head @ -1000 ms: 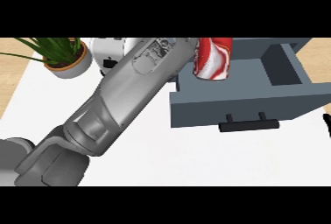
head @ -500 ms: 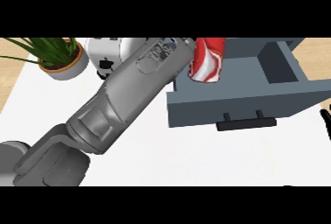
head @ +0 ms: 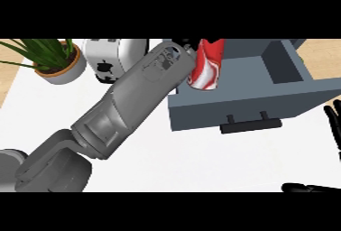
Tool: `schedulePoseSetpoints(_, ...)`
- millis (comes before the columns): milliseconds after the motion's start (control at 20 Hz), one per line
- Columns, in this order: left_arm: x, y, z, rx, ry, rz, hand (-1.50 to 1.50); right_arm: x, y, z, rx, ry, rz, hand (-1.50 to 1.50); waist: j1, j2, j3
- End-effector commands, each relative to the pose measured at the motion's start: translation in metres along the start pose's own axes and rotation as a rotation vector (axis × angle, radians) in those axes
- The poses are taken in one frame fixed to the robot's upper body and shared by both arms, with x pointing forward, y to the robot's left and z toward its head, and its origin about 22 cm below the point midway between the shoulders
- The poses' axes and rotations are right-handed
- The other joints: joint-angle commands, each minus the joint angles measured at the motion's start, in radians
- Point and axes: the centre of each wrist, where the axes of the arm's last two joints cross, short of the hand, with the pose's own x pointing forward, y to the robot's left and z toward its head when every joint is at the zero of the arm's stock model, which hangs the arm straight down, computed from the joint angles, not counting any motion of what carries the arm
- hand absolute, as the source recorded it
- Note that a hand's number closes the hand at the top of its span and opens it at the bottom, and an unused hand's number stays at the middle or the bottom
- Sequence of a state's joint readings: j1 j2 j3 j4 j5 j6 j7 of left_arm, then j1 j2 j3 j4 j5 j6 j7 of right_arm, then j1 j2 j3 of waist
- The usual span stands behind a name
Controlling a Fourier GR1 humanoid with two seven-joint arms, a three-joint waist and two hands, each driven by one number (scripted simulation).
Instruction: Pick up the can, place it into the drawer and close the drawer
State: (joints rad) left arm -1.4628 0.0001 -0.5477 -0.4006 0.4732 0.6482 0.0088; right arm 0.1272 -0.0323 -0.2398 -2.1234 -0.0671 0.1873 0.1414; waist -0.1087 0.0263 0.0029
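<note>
I read pick as done: left robot hand (head: 188, 45) grips can (head: 207, 65) above open drawer (head: 266, 99), left end | right robot hand (head: 332, 128) open, resting at right edge | remaining: release inside, close drawer

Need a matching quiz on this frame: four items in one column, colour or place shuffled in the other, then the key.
Things:
1. can
2. potted plant
3. drawer handle
4. toaster

Colour or place:
A. black, on the front of the grey drawer
B. white, between the plant and the can
C. red and white, held in the left hand
D. green leaves, top left of the view

Pairs: 1-C, 2-D, 3-A, 4-B
</note>
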Motion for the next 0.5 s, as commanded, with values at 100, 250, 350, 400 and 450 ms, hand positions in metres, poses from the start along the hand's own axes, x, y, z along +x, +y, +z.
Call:
schedulePoseSetpoints(100,-0.015,-0.003,0.005,0.015,-0.012,-0.045,1.50,0.004,0.001,-0.004,0.022,-0.016,0.008,-1.50,-0.011,0.000,0.000)
schedulePoseSetpoints(250,-0.016,0.001,0.000,0.048,0.000,-0.049,-1.50,0.001,-0.005,-0.005,0.020,-0.026,0.019,-1.50,-0.023,0.007,0.001)
schedulePoseSetpoints(350,-0.021,0.002,0.001,0.070,0.008,-0.055,-1.50,-0.002,-0.002,-0.003,0.011,-0.009,-0.001,-1.50,-0.016,0.004,0.000)
schedulePoseSetpoints(400,-0.017,-0.003,0.005,0.080,0.023,-0.040,-1.50,0.003,0.002,-0.007,0.010,-0.032,0.003,-1.50,-0.028,0.003,0.000)
schedulePoseSetpoints(450,-0.019,-0.001,0.003,0.105,0.016,-0.056,-1.50,0.005,0.008,-0.005,0.046,-0.029,-0.005,-1.50,-0.032,0.006,0.000)
